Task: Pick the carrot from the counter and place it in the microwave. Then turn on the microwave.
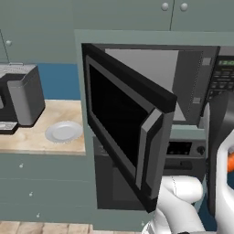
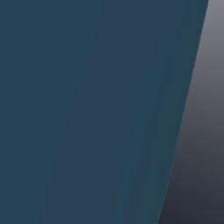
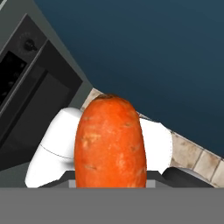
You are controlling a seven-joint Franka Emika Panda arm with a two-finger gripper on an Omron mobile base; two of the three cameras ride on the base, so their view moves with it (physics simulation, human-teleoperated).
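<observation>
Jaws: closed on the carrot (image 3: 110,142), which fills the middle of the hand view, blunt end away from the hand; the fingertips themselves are hidden behind it.
Carrot: off the counter (image 1: 41,137) and carried low, an orange sliver at the right edge of the left base view, beside the arm and below the microwave (image 1: 183,87).
Hand aim: looks down past the oven (image 3: 30,83) front to a tiled floor, so the carrot is probably held low to keep clear of the door while the arm comes round.
Door (image 1: 123,123): swung wide toward the base, cavity open, ready for loading.
Keypad (image 1: 224,77): right of the cavity, green display; for the final step.
Plate (image 1: 64,131): on the counter, beside a coffee machine.
Progress: pick done; lifting into the cavity, shutting the door and starting remain.
</observation>
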